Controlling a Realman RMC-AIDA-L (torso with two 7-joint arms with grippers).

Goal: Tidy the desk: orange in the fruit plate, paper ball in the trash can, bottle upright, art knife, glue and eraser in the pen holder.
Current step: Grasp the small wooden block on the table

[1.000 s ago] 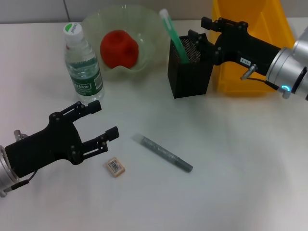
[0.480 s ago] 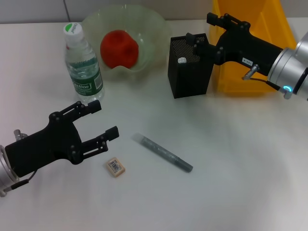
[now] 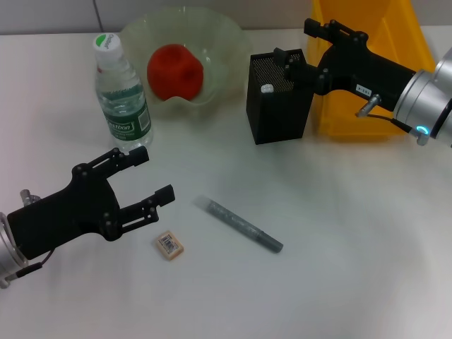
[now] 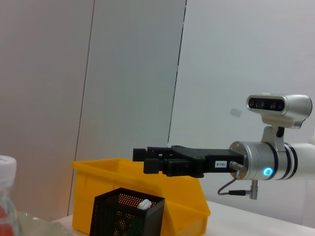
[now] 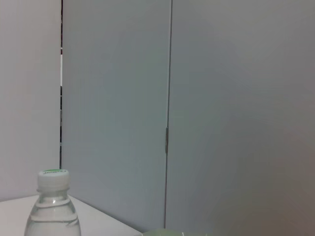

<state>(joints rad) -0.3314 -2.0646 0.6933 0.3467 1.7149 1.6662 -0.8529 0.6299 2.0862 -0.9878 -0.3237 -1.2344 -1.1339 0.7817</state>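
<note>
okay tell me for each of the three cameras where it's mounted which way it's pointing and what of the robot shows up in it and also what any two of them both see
Head view: on the robot's head, facing down at the desk; shows the left claw near the eraser and the right claw over the pen holder.
Left wrist view: level across the desk; shows the right claw above the pen holder and trash can.
Right wrist view: level toward the wall; only the bottle, no robot parts.
Shared: head and right wrist both see the bottle.

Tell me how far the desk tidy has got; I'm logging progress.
Done: the orange sits in the fruit plate, the bottle stands upright, and one item with a white end is inside the pen holder. The right gripper hangs open over the holder. Left: the eraser beside the open left gripper, and the grey stick.
</note>
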